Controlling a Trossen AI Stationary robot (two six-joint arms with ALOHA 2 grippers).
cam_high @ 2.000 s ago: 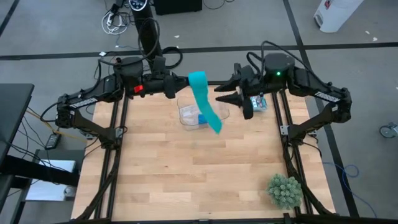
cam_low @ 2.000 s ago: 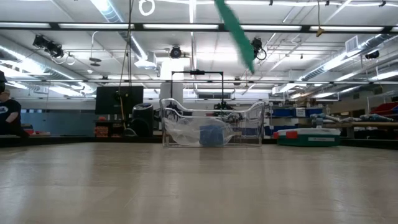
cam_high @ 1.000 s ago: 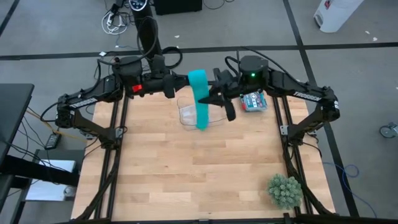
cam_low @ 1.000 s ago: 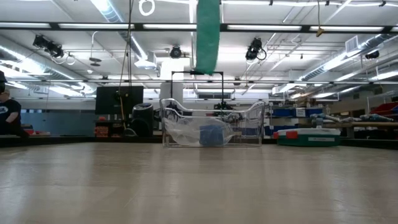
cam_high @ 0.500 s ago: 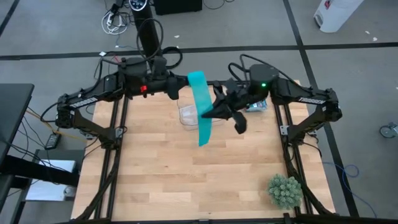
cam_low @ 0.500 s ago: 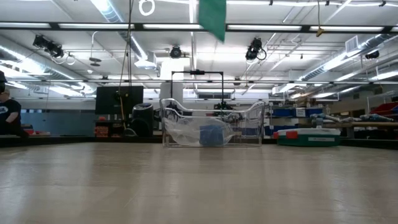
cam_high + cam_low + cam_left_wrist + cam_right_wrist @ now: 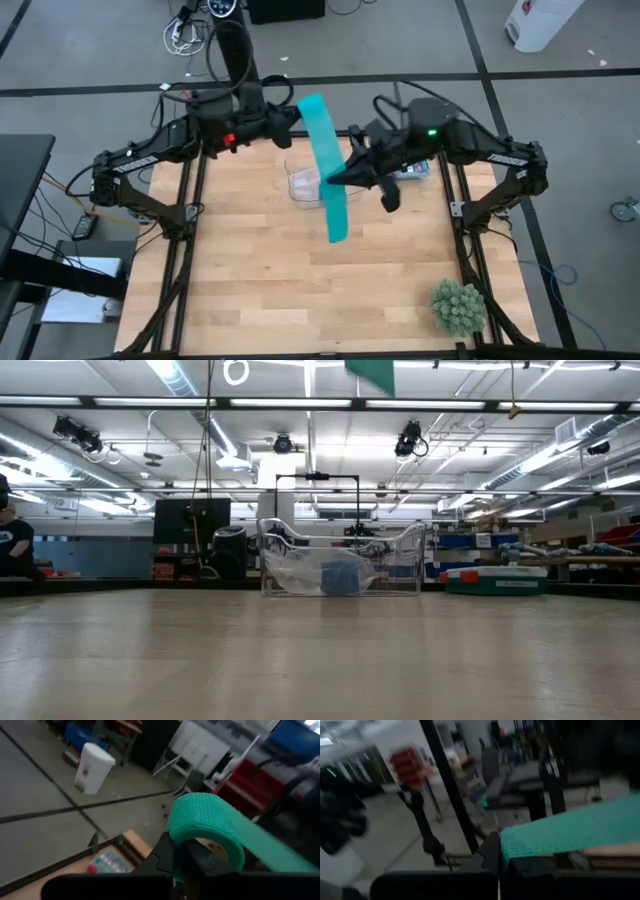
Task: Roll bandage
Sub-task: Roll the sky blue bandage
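Bandage strung mid-air btwn both grippers, above far half of table.

L gripper (image 7: pixel 181 862) clamped on teal bandage (image 7: pixel 326 160) coil: ribbed soft weave, cardboard core visible. R gripper (image 7: pixel 338 178) pinched shut on the flat ribbon partway along; loose tail hangs past it over the wood-slat table (image 7: pixel 300 280). Clear plastic tub (image 7: pixel 340 560) w/ blue roll sits beneath.

Bandage (image 7: pixel 327 160) spans between left claw (image 7: pixel 292 117) and right claw (image 7: pixel 337 180), above bin (image 7: pixel 300 184) at counter (image 7: pixel 300 290) rear; plant (image 7: pixel 458 306) front-right.
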